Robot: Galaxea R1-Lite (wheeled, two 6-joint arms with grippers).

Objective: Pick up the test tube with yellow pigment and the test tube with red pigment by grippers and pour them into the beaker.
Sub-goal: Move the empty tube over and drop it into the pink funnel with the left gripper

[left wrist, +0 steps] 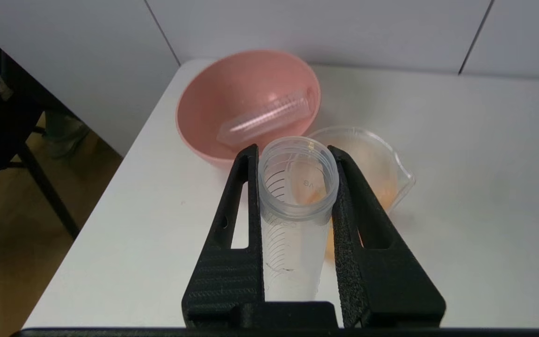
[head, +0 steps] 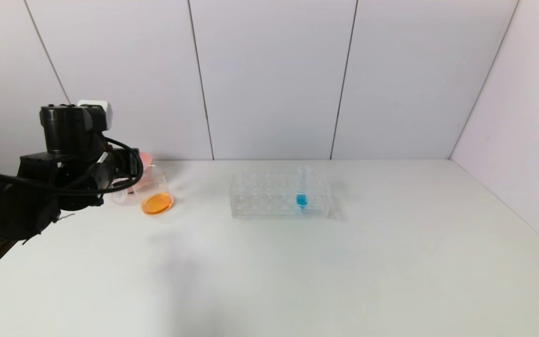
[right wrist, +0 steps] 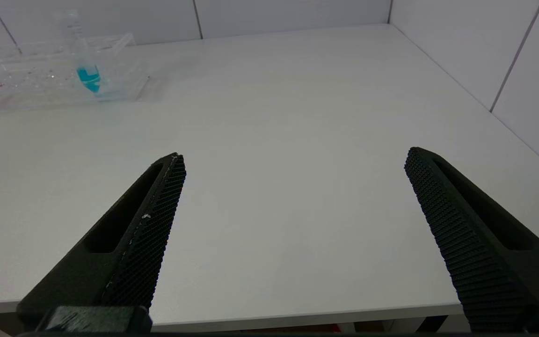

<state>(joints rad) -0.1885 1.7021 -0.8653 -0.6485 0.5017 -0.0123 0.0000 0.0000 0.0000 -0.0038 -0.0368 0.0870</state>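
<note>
The left hand (left wrist: 295, 159) grips a clear tube (left wrist: 295, 210) between its two black fingers (left wrist: 244, 206), holding it above the counter (head: 297, 262) near its left rear corner. The tube's open mouth faces up; it looks nearly drained, with only a faint orange trace inside, so I cannot tell which colour it carried. A second clear tube (left wrist: 265, 119), emptied, lies on its side in the pink bowl. The beaker (head: 156, 192) stands just beside the bowl and holds a shallow pool of orange liquid (head: 157, 204). Further right on the counter, well apart from the beaker, a clear rack (head: 269, 196) holds one upright tube with blue liquid (head: 302, 199). The right hand (right wrist: 295, 161) hangs over the near right part of the counter, fingers (right wrist: 148, 224) spread wide with nothing between them.
</note>
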